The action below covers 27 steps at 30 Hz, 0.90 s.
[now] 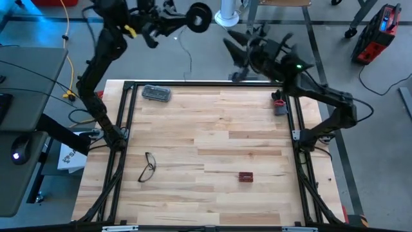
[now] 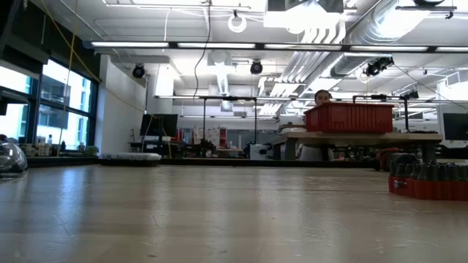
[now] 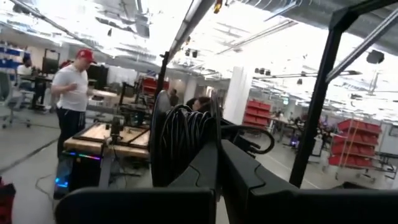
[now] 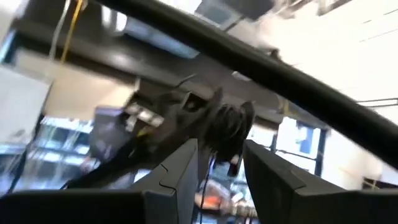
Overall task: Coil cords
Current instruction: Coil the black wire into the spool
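The cords are a thin dark wire wound on a small round black reel (image 1: 198, 17). The reel is up in the air beyond the table's far edge, at the tip of my left gripper (image 1: 183, 22), which is shut on it. The left wrist view shows the reel (image 3: 180, 140) edge-on with its windings. A loose strand (image 1: 188, 58) hangs from it toward the floor. My right gripper (image 1: 237, 46) is also raised beyond the far edge, to the right of the reel. It stands open (image 4: 221, 165) and points at the reel (image 4: 231, 127). My left gripper holds the reel at its rim, on the side facing the gripper (image 3: 208, 149); its own fingers hide the exact place. The fingers reach out roughly level, from the table's left side. The reel is lifted clear, and the loose strand hangs slack below it.
On the table lie black-framed eyeglasses (image 1: 148, 166) near the left, a small red-brown block (image 1: 245, 176), a grey case (image 1: 156, 93) at the far left and a red-and-grey item (image 1: 279, 104) at the far right. A yellow cable (image 1: 66, 38) hangs off the table's left. People stand in the room beyond.
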Each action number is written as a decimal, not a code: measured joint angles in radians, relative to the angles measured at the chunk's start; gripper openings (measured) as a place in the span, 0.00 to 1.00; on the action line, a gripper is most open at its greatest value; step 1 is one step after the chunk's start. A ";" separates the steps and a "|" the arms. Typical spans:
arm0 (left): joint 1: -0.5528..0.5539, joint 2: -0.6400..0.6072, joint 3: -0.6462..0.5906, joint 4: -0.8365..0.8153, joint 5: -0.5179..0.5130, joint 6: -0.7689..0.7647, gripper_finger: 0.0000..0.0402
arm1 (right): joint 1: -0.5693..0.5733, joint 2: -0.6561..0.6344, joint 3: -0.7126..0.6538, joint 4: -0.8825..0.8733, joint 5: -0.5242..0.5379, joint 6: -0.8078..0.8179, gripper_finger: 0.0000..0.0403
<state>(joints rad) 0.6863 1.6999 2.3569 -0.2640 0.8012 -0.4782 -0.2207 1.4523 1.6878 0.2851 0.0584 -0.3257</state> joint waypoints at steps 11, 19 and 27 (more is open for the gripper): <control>0.210 -0.113 0.002 -0.124 0.081 0.020 0.00 | -0.071 -0.105 0.184 -0.151 0.088 -0.062 0.30; 0.214 -0.157 -0.003 -0.269 0.079 0.109 0.00 | 0.000 -0.124 0.184 -0.427 0.178 -0.071 0.30; 0.101 -0.140 -0.001 -0.253 0.009 0.090 0.00 | 0.038 0.022 0.189 -0.458 0.100 0.033 0.30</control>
<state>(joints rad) 0.7878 1.5599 2.3559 -0.5167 0.8098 -0.3885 -0.1823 1.4742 1.8764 -0.1725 0.1582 -0.2927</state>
